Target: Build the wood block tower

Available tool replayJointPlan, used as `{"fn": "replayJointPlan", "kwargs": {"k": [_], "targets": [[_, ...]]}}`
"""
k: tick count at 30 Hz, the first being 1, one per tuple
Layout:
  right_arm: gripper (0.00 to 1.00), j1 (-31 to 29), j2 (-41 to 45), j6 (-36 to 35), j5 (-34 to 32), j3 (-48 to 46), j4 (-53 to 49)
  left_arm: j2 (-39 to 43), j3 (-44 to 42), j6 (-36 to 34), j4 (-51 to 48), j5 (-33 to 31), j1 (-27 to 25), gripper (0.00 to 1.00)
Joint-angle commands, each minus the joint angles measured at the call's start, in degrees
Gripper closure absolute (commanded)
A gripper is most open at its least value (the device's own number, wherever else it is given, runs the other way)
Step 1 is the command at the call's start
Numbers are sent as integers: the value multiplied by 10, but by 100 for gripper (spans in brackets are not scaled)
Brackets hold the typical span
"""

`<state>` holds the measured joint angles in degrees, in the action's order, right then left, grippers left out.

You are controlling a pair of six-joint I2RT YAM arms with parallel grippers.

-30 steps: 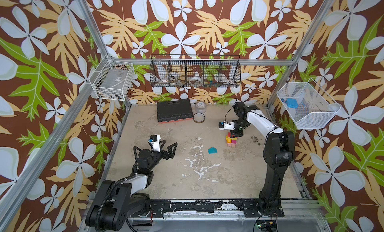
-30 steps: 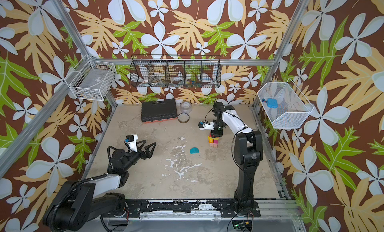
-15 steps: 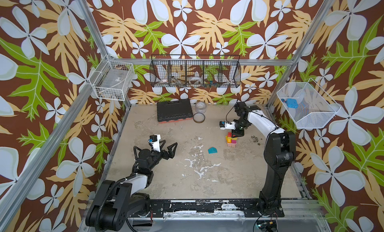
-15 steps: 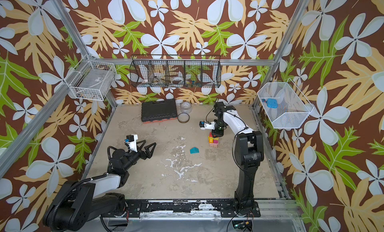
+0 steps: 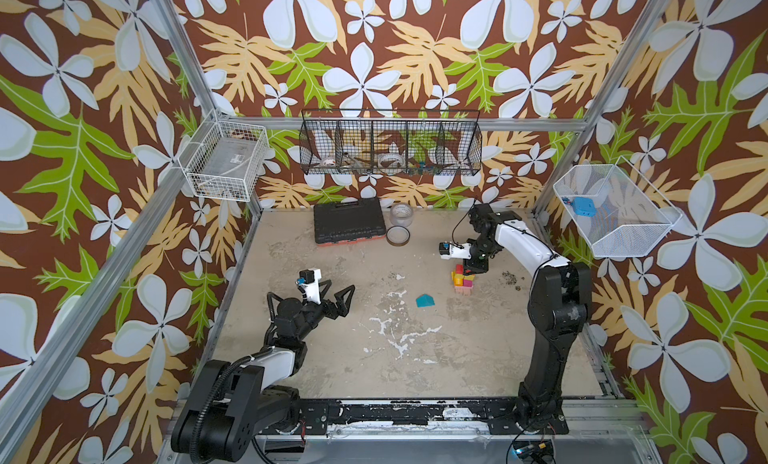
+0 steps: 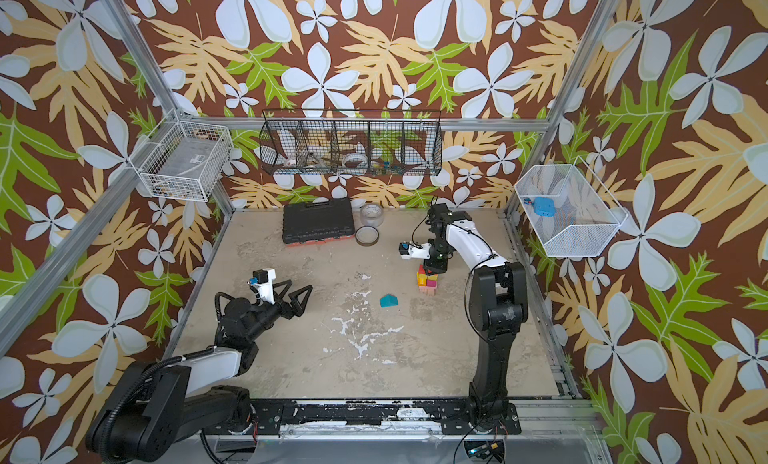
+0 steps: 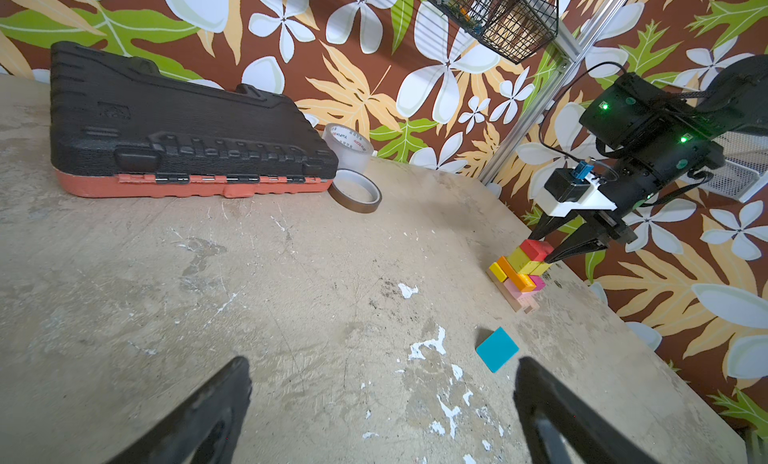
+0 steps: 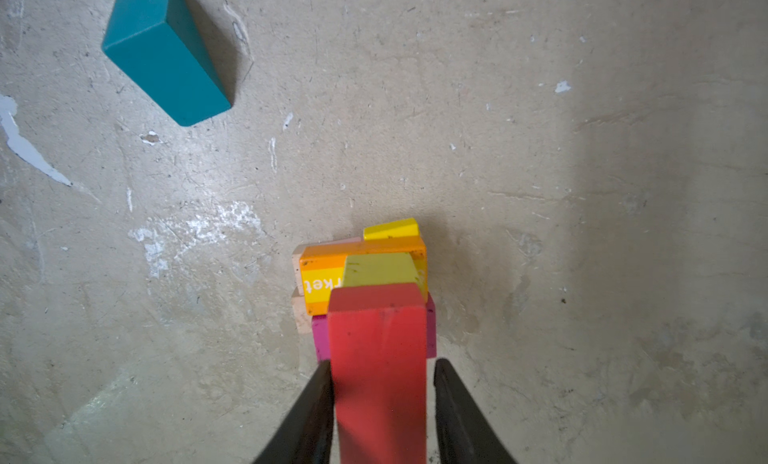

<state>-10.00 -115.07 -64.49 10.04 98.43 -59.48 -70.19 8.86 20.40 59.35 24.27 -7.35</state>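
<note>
**Red block on the stack, teal cap left to go**

right gripper [image 8: 382, 364]: the jaws bracket the red block [image 8: 378, 316]. One pad sits flush on it, and there's a thin sliver of gap at the other. Can't tell if it's pinching or just loose around it. Red sits on top of the wood block tower [image 7: 519, 270], over yellow, the orange plank, magenta and the pink base. Layers are staggered, not square.

The tower stands at about 2 o'clock from the centre of the table [image 5: 457, 358] in both top views. The teal wedge [image 5: 425, 301] lies on the table at 8 o'clock from the tower, near but not touching. It's the only loose block I can see.

left gripper [image 7: 382, 366]: jaws spread wide, nothing between them. It hovers on the 9 o'clock side, well apart from the blocks.

My read: mostly done. What's left is to free red cleanly, back off without nudging the stack, pick up the wedge and cap the tower.
</note>
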Motion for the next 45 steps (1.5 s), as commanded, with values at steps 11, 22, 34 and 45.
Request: {"fn": "replayJointPlan", "kwargs": {"k": [11, 22, 34, 45], "targets": [[46, -1, 39, -3, 54, 0, 13, -1, 3, -5, 18, 8, 0, 0], [42, -115, 35, 22, 59, 24, 6, 2, 1, -5, 19, 8, 0, 0], [40, -174, -44, 40, 12, -23, 15, 2, 0, -5, 20, 6, 0, 0], [0, -185, -103, 52, 32, -9, 7, 2, -1, -5, 20, 7, 0, 0]]}}
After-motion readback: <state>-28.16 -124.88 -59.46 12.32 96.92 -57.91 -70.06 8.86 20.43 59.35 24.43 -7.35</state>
